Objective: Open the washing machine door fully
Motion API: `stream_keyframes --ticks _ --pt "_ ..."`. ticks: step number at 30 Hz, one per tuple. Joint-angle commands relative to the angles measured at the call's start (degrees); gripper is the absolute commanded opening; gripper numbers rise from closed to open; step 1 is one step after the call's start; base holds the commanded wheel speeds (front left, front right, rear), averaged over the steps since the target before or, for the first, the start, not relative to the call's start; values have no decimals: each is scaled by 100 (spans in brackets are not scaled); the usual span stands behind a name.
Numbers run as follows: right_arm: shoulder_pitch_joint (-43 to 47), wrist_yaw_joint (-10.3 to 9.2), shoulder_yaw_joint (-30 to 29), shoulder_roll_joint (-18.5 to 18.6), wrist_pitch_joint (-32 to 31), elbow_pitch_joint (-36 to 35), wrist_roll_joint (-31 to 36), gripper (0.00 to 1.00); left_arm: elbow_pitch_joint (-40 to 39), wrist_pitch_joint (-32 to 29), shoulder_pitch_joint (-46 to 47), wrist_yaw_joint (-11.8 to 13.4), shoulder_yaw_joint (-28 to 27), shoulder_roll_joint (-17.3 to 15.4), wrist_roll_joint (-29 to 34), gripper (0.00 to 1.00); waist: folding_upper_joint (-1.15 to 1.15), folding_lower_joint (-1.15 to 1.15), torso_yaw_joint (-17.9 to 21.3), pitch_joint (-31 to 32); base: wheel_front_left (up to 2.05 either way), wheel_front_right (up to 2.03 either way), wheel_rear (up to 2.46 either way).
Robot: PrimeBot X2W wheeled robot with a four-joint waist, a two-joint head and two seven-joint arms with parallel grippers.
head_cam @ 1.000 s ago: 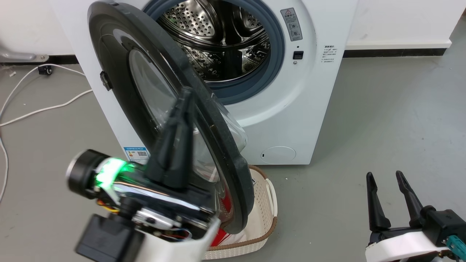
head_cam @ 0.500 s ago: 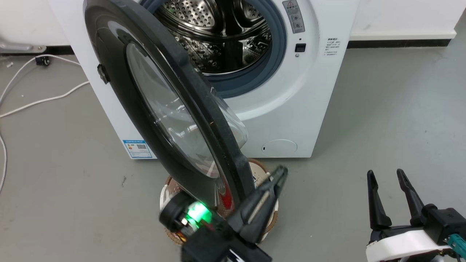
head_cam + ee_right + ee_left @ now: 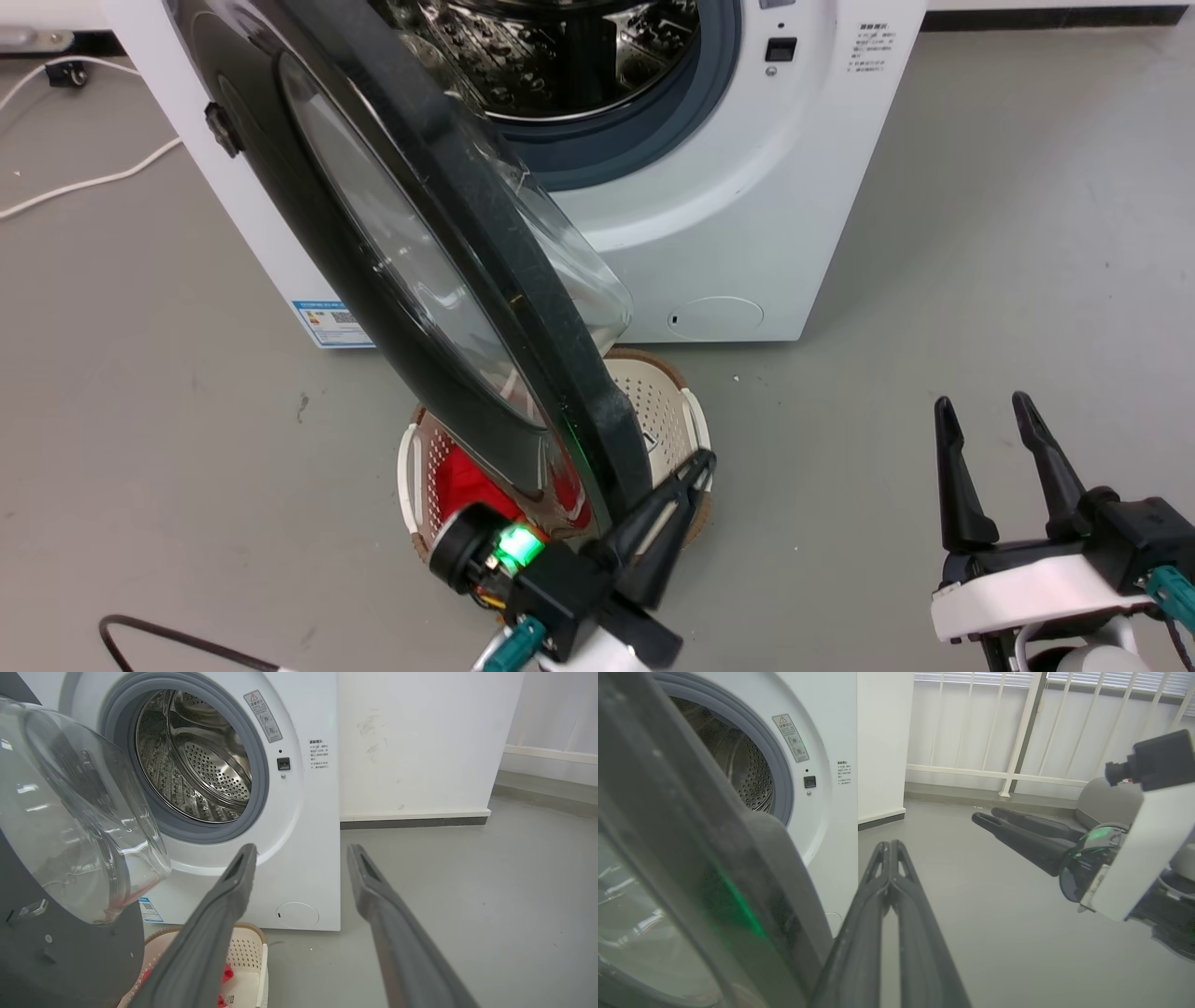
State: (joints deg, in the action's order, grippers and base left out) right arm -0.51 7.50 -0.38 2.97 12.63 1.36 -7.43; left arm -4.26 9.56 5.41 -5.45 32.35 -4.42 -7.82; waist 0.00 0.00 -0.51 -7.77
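The washing machine door (image 3: pixel 527 308), a black disc with a clear glass bowl (image 3: pixel 569 271), stands partly open with its rim edge-on to the head view. Behind it the white washing machine (image 3: pixel 747 215) shows its steel drum (image 3: pixel 560 56). My left gripper (image 3: pixel 702 462) is shut on nothing, low down just right of the door's bottom rim; I cannot tell if it touches. In the left wrist view the door (image 3: pixel 691 868) sits beside the shut left gripper (image 3: pixel 889 843). My right gripper (image 3: pixel 982 403) is open at the lower right, apart from the machine.
A white basket (image 3: pixel 653 401) with red cloth (image 3: pixel 462 485) sits on the floor under the door. White cable (image 3: pixel 84 182) lies at the far left, black cable (image 3: pixel 177 639) at the bottom left. Grey floor stretches right of the machine.
My left gripper has moved from in front of the door's outer face to low beside its bottom rim on the right. The head view has shifted. The right gripper has barely moved.
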Motion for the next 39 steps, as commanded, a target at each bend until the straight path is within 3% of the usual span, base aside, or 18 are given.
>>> stream_keyframes --ticks 1,14,25,39 --pt "-99 -2 -1 -18 39 -4 -3 100 53 51 96 35 -47 20 -26 0 0 0 24 -42 0 0 0" --pt "-178 -2 -12 -18 78 117 -59 100 627 396 571 419 -400 14 -130 0 0 0 93 -123 0 0 0" --pt "-19 -2 5 -17 91 266 -193 100 351 343 -17 682 -344 -8 -196 0 0 0 -52 165 0 0 0" --pt "305 -2 -57 -17 21 226 -259 100 -43 86 -853 1122 -526 -222 -379 0 0 0 -601 626 0 0 0"
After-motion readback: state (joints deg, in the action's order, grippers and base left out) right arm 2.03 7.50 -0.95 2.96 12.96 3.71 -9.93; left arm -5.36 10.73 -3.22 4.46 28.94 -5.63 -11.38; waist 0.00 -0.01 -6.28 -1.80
